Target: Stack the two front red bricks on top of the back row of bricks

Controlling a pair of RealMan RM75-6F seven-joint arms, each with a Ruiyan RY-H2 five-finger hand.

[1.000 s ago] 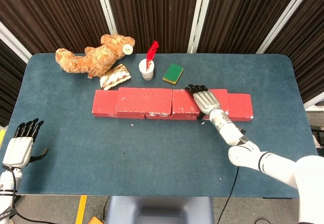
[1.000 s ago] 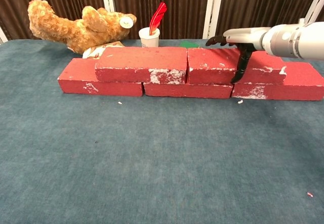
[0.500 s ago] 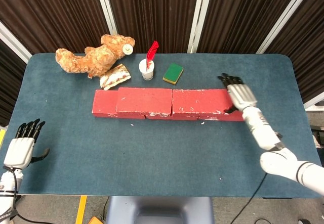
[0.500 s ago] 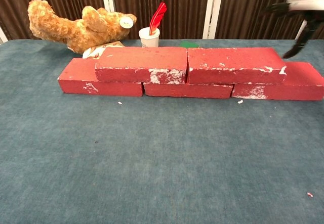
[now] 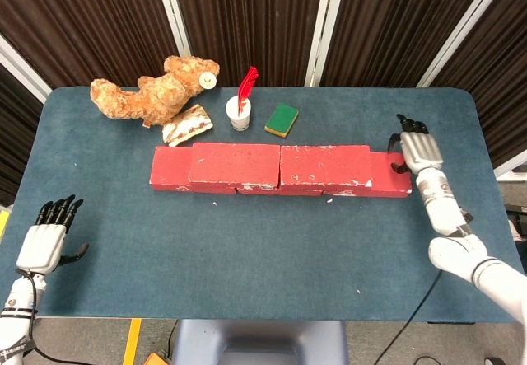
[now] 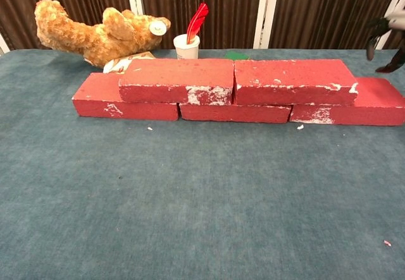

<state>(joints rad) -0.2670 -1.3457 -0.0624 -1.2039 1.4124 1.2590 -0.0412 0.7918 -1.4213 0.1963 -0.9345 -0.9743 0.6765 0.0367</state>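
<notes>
A broad counter (image 5: 247, 241) covered in dark teal felt fills the scene. On it, level with the right robot hand (image 5: 417, 149) and stretching away to that hand's left, lies a low wall of rough red bricks. The bottom course is the back row of bricks (image 6: 124, 103), end to end. On top sit the two upper red bricks, the left one (image 6: 177, 80) and the right one (image 6: 292, 81), butted together and each spanning a joint below, most likely so the stack locks and sits steady. By that look the stacking seems done.

The right robot hand hangs just beyond the right end of the wall, close to the lowest end brick (image 5: 390, 174) but holding nothing, its fingers loosely spread; it appears clear of the bricks so as not to disturb them. The left robot hand (image 5: 45, 237) waits far off at the near left corner, fingers apart and empty, well away from everything.

Beyond the wall, far to the right hand's left, a tan plush teddy bear (image 5: 152, 89) lies on its side. Nearer are a patterned fabric pouch (image 5: 186, 124), a green sponge block (image 5: 282, 119), and a small white cup holding a red feather (image 5: 240, 109).
</notes>
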